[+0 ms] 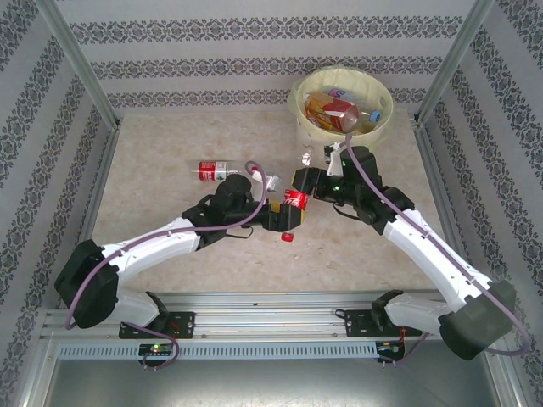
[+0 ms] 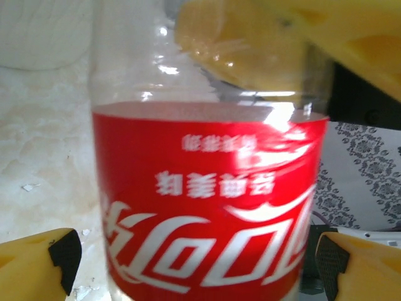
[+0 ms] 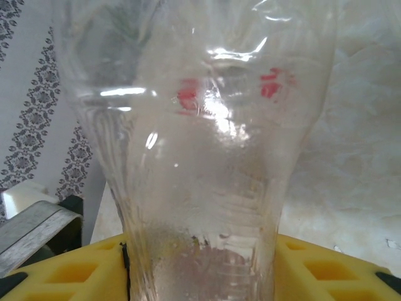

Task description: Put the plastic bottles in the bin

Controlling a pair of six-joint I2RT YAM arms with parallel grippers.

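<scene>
Red-labelled clear plastic, one bottle (image 1: 294,201) hangs above the middle of the marble-patterned table (image 1: 170,144) between both arms, its red cap pointing toward the near edge. The right gripper (image 1: 299,190) reaches it from the far right. In the right wrist view its yellow fingers (image 3: 313,269) press against both sides of the clear body, clamped on it. The left gripper (image 1: 285,217) comes in from the near left. In the left wrist view its black pads (image 2: 66,257) flank the label, and a sliver of table shows between the left pad and the bottle, so these jaws look parted around it rather than pressing. A second bottle (image 1: 214,171), also red-labelled, lies on its side well to the left. The bin (image 1: 299,114) stands at the far right of the table, and several bottles (image 1: 335,108) lie inside.
</scene>
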